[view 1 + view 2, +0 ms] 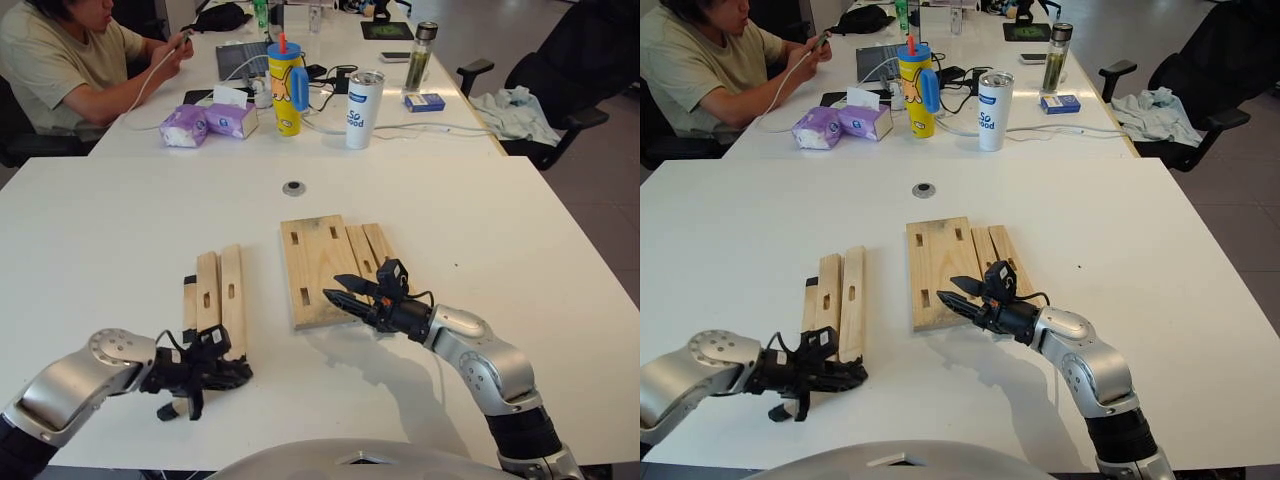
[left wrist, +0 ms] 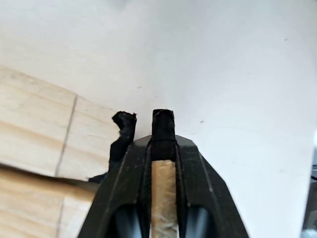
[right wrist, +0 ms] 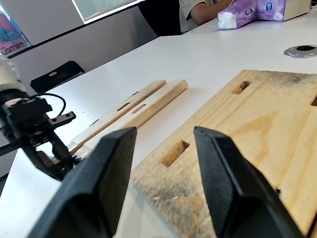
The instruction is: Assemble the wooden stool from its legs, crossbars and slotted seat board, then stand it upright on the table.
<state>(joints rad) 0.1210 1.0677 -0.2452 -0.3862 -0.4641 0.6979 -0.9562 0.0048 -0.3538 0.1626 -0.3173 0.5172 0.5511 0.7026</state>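
The slotted seat board [image 1: 312,258] lies flat on the white table [image 1: 520,260]. It is a pale rectangular plank with straight grain, and small oblong slots are cut through it near its corners. Seen from the right wrist, its near edge looks rough and greyish, as if scuffed or dusty.

Two crossbars [image 1: 366,248], narrow pale strips, lie flat against the board's right edge and run parallel to it. Well to the left of the board, three slotted legs [image 1: 220,290] lie side by side, touching one another. They are thin, square-edged sticks of the same light wood, and at least two of them have a short dark slot in the upper face. A round metal grommet [image 1: 294,188] is set into the tabletop just beyond the board's far edge.

The right gripper [image 1: 338,294] hangs over the board's near right corner, pointing left across it. Its two black, smooth, wedge-shaped fingers [image 3: 106,173] are partly open with nothing between them (one of the board's slots shows in the gap).

The left gripper [image 1: 232,372] sits to the near left of the board, at the near ends of the legs and low to the table. It is closed on a leg end
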